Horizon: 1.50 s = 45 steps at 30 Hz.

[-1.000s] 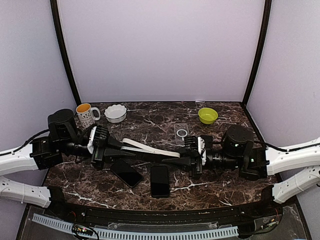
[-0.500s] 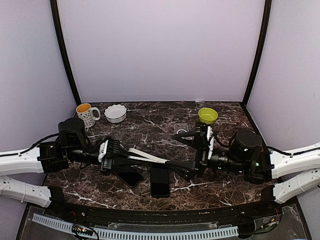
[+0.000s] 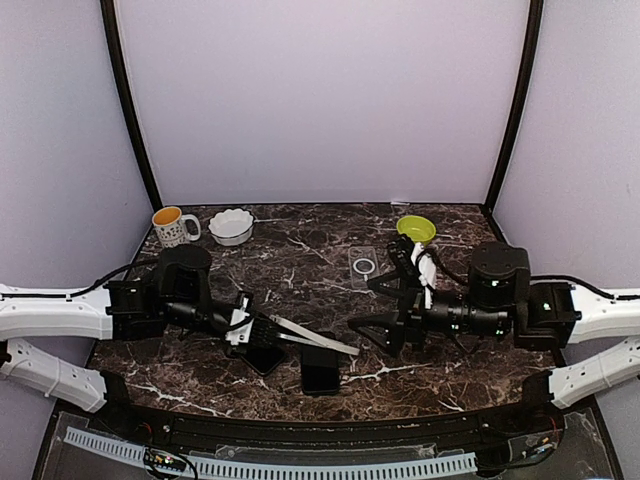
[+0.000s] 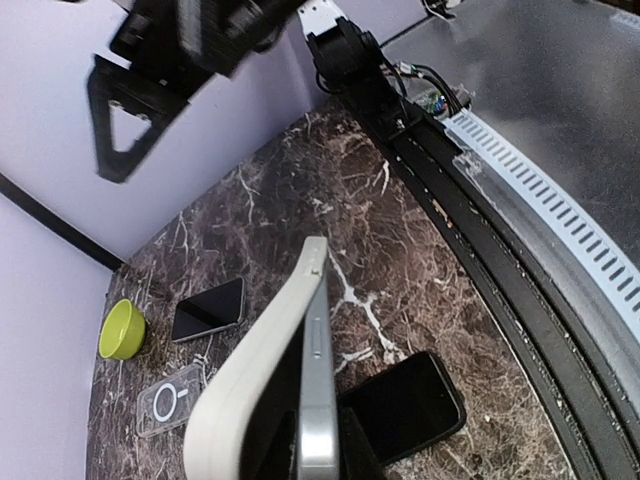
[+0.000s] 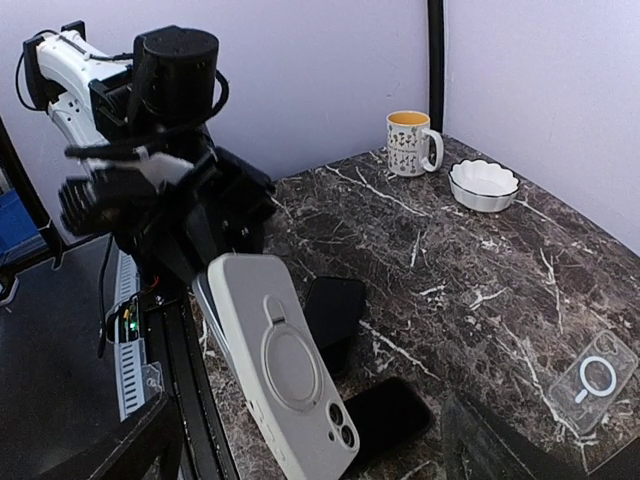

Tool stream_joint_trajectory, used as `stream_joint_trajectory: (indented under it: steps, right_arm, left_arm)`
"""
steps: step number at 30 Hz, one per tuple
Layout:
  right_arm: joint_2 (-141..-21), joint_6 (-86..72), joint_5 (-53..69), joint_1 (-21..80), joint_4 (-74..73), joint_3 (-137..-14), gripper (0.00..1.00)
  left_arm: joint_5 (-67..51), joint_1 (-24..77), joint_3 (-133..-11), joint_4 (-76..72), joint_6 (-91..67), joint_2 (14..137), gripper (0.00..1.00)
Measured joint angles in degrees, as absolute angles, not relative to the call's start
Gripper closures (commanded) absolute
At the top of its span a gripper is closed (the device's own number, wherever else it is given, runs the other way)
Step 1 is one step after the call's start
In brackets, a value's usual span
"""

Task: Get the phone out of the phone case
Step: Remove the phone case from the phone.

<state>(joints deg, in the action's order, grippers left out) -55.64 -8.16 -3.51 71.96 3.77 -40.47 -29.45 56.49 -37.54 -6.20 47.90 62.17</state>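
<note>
The left gripper (image 3: 248,333) was clamped on one end of a silver-edged phone, its other end still in a white rounded plastic phone case (image 3: 315,340). It held the phone and case edge-up in the air, on the near-left side of a clear flat case with a white ring (image 3: 364,264) that lay on the dark veined marble tabletop (image 3: 300,250). The phone (image 4: 318,400) was partly out of the white case, with a wide gap between them at the gripper's end in the left wrist view. The right wrist view showed the case's back, with a round ring and camera lenses toward its free end. The right gripper (image 3: 378,305) hung just on the near side of the clear case, jaws spread wide, gripping nothing and apart from the white case. Two black slab phones lay flat nearer than the clear case, one (image 3: 320,362) below the white case's free end, the other (image 4: 400,405) further left. A lime-green bowl (image 3: 416,231) stood beyond the clear case to its right. A white scalloped bowl (image 3: 231,226) and a patterned white mug (image 3: 172,229) stood well to its left at the back.
</note>
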Motion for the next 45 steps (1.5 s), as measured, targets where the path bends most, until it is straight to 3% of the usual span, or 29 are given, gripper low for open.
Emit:
stream_joint_trajectory:
  steps: [10,30,45]
  right_arm:
    - [-63.92,-10.79,-6.59,73.76,-4.62,-50.37,0.23]
    - [-76.55,-8.51,-5.85,74.02,-6.92,-58.50,0.36]
    - [-78.98,-6.70,-6.42,74.32,-7.77,-59.22,0.55]
  left_arm:
    - [-29.74,56.49,-46.87,-0.49,55.09,73.67,1.00]
    - [-31.55,56.49,-48.62,1.48,54.78,74.13,1.00]
    - [-30.61,56.47,-48.62,3.20,53.78,74.13,1.00]
